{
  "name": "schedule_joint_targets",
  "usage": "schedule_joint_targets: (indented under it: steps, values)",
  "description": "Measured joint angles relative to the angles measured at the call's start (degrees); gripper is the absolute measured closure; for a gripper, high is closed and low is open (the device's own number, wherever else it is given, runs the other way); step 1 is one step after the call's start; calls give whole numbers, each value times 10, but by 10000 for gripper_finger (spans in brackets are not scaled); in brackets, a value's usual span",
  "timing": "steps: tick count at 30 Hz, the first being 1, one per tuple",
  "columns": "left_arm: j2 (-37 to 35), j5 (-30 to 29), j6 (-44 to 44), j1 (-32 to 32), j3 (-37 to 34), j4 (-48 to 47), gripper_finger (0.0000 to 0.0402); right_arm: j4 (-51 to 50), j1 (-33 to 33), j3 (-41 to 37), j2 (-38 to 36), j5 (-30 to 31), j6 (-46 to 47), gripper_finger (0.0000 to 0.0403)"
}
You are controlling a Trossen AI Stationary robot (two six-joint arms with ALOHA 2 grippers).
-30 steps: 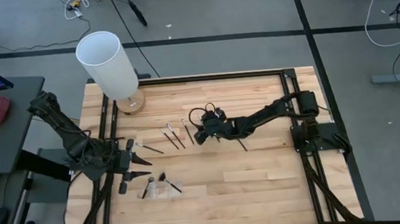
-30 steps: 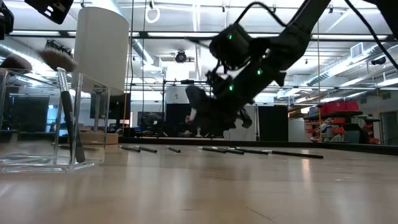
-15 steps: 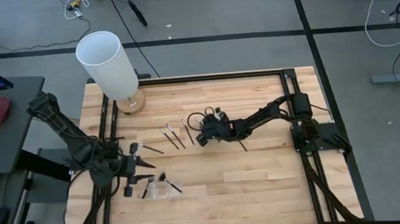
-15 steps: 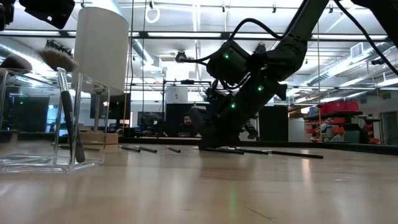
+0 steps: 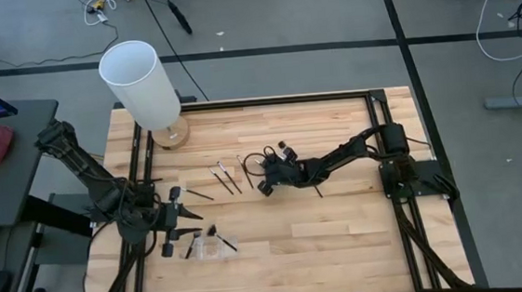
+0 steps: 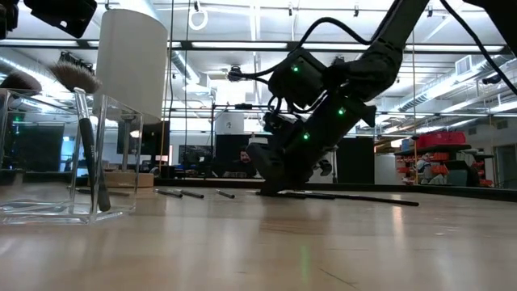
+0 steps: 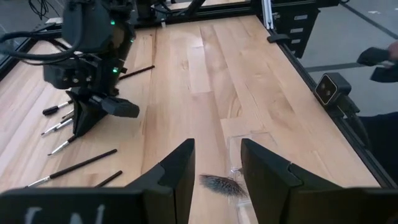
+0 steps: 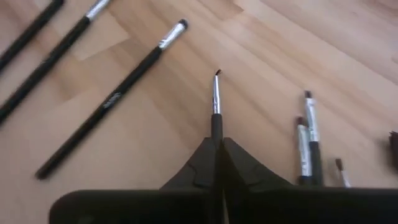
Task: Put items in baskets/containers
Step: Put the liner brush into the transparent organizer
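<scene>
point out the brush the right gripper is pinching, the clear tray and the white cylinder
pinched brush [image 8: 216, 99], right wrist view, its silver ferrule
clear tray [image 6: 113, 212], low view, its front wall
white cylinder [image 5: 140, 86], high view, its side

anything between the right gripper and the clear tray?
High view: only bare wood lies between the right gripper, shut on a thin brush, and the clear tray. The loose brushes lie off that line, toward the lamp.

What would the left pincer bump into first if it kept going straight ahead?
Probably the fluffy brush just ahead between the left pincer's open fingers, standing in the clear tray. Depth is hard to judge.
</scene>
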Motion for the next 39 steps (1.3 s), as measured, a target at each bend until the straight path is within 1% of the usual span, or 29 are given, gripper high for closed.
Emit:
schedule_joint_targets:
  steps: [5, 12, 19, 22, 25, 28, 31, 34, 37, 39]
  values:
    - [0, 0, 0, 0, 0, -15, 268, 75, 28, -3, -14, 2, -19, 398]
    - [0, 0, 4, 0, 0, -24, 268, 270, 64, -2, -23, 22, -77, 398]
    - [0, -66, 22, 0, 0, -18, 268, 497, 109, -1, -23, 29, -173, 398]
    - [0, -77, 47, 0, 0, 5, 268, 566, 128, 6, -24, 5, -211, 398]
    - [0, -77, 78, 0, 0, 43, 267, 578, 142, 28, -24, -24, -247, 398]
    - [0, -69, 100, 12, 0, 72, 253, 572, 152, 61, -24, -50, -289, 398]
    - [4, -29, 119, 36, 0, 94, 224, 553, 161, 91, -24, -70, -326, 398]
    - [23, 25, 150, 58, 0, 147, 188, 545, 167, 111, -24, -77, -355, 398]
    - [55, 42, 190, 69, 0, 217, 163, 540, 171, 119, -24, -75, -362, 398]
    - [78, 43, 227, 71, 0, 267, 158, 538, 172, 120, -24, -75, -362, 398]
